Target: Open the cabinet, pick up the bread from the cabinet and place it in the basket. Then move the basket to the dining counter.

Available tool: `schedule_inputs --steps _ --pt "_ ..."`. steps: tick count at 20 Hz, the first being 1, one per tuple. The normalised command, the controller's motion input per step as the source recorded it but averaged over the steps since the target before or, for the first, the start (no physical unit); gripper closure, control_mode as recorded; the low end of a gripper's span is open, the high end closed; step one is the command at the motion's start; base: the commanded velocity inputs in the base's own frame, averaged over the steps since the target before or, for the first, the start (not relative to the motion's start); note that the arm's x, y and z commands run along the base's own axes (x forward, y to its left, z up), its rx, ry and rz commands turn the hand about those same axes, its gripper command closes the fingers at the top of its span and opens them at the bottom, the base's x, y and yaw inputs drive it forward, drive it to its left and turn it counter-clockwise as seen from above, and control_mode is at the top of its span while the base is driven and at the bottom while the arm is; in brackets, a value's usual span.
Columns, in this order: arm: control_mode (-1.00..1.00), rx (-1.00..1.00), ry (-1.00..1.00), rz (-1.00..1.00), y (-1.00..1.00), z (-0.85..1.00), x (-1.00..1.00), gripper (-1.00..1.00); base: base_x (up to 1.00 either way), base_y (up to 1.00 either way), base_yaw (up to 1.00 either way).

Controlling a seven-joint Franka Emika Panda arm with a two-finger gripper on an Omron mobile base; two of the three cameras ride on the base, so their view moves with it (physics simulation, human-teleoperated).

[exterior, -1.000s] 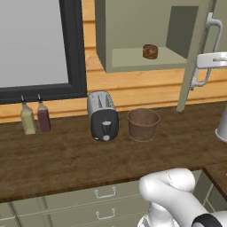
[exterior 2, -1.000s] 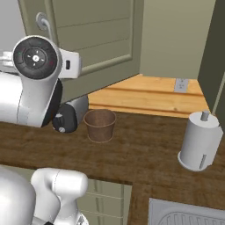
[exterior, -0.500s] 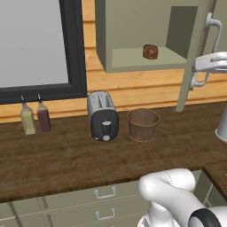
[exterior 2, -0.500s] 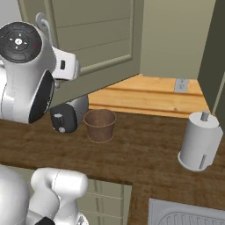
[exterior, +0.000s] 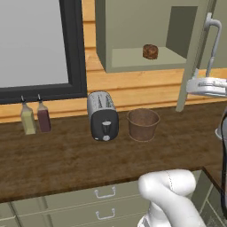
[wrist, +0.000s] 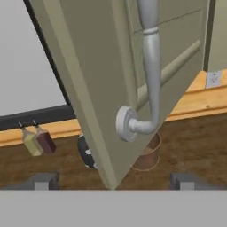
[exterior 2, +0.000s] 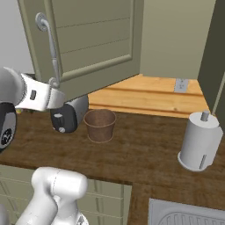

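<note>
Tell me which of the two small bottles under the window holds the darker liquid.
The dark red bottle, the one nearer the silver toaster. The other bottle, beside it and farther from the toaster, is pale yellow.

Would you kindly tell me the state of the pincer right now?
Pincer: open, holding nothing; its fingertips stand wide apart just below the cabinet door's handle.

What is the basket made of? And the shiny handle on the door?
The basket looks like brown metal or plastic, with smooth sides. The handle looks like smooth silver metal with a soft satin sheen, though plastic painted silver could look the same.
</note>
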Motion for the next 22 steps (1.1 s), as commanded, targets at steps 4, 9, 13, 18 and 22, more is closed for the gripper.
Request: schedule_inputs --steps 4,9,13,18,22 --pt "-1.00 0.00 0.01 -0.28 0.68 -0.01 -0.31 -1.00 0.00 0.00 0.00" --pt "-1.00 0.07 0.09 -0.25 0.97 -0.01 0.45 -1.00 0.00 0.00 0.00" --pt "-1.00 0.26 0.07 -0.05 0.47 -0.04 1.00 -1.00 0.00 0.00 0.00" --pt "-1.00 0.30 -0.14 -0.05 0.32 -0.11 0.95 -1.00 0.00 0.00 0.00" --pt "-1.00 0.25 -0.42 -0.16 0.05 -0.37 0.90 -1.00 0.00 0.00 0.00"
